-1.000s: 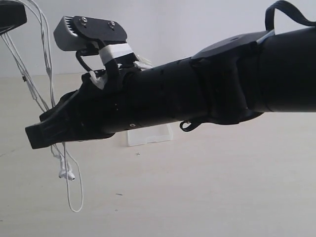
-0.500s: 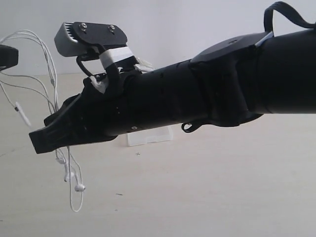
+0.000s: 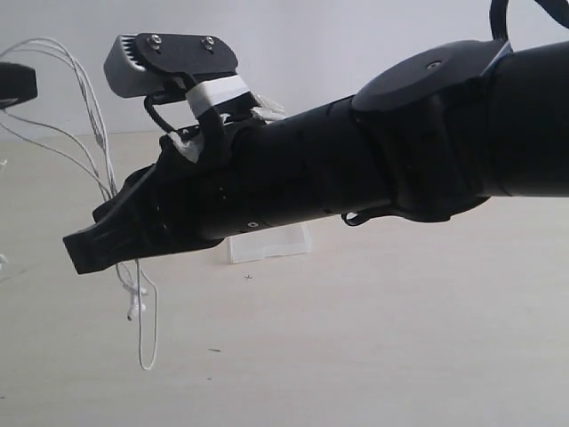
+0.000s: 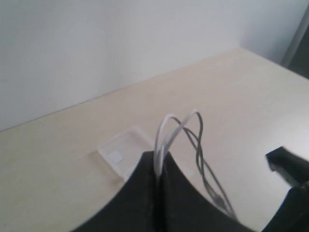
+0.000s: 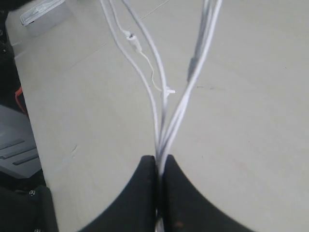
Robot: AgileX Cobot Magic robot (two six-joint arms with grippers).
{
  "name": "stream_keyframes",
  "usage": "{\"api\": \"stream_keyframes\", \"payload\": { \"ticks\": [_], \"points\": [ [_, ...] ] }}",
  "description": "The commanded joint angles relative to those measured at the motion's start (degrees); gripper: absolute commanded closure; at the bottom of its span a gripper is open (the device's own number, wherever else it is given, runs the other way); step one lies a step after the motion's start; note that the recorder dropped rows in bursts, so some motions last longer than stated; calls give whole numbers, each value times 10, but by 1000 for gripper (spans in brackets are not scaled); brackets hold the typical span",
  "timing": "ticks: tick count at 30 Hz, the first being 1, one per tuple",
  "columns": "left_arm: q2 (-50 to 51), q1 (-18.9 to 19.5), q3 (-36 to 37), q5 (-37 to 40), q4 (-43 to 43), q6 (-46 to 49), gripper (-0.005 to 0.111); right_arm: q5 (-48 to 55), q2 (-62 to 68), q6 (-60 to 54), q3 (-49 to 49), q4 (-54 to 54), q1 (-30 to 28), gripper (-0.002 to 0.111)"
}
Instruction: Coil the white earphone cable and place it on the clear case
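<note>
Right claw [image 5: 158, 163] clenched on cable [image 5: 191, 72], several strands pinched between jaws, bundling loops into one hank. Left claw [image 4: 158, 155] clamped too, bend of cable poking past tips. Strands span both claws, lifted off table [image 3: 400, 338] so slack hangs free, earbuds [image 3: 136, 307] dangling. Case [image 3: 268, 244] behind arm on table, nothing on it yet.

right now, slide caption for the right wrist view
Right end effector shut on white earphone cable strands over the table, clear case beyond.
</note>
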Motion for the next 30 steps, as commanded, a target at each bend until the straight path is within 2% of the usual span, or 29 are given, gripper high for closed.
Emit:
{"api": "stream_keyframes", "payload": {
  "ticks": [1, 11, 20, 30],
  "points": [
    [-5, 1, -26, 29, -62, 20, 107, 2, -4, -8, 1, -5, 1, 108],
    [-3, 0, -36, 70, -115, 22, 107, 2, -4, -33, 1, 3, 1, 108],
    [-3, 0, -36, 89, -135, 33, 107, 4, -4, -66, 1, 44, 1, 83],
    [-3, 0, -36, 94, -137, 33, 107, 4, -4, -77, 1, 65, 1, 80]
  ]
}}
